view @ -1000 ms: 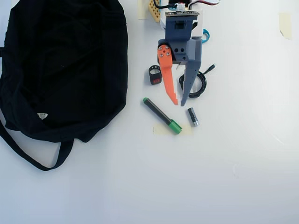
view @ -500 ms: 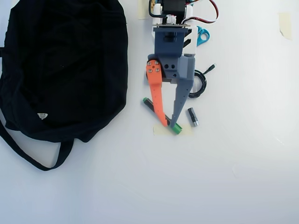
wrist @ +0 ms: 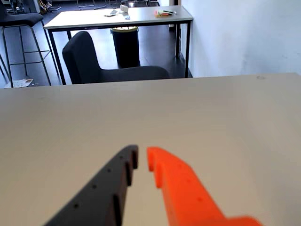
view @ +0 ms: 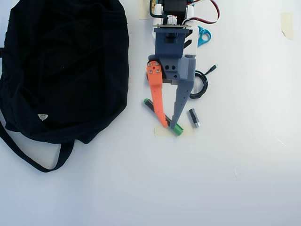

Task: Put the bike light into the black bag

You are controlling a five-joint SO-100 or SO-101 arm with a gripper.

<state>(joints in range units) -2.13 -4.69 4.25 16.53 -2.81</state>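
Note:
The black bag (view: pixel 66 66) lies at the left of the white table in the overhead view, with its white triangular tag (view: pixel 43 117) and its strap (view: pixel 28 160) trailing toward the front. The bike light shows in neither view. My gripper (view: pixel 169 125) hangs to the right of the bag, its orange finger (view: pixel 156 94) and grey finger (view: pixel 183 94) meeting at the tips with nothing between them. In the wrist view the gripper (wrist: pixel 142 157) points over bare tabletop, the tips a narrow slit apart. The bag is out of the wrist view.
A green and black marker (view: pixel 178 129) lies slanted under the fingertips. A coiled black cable (view: pixel 202 84) and a small grey-black cylinder (view: pixel 194 117) lie just right of the gripper. A blue part (view: pixel 203 35) sits by the arm base. A chair (wrist: pixel 89 61) stands beyond the table edge.

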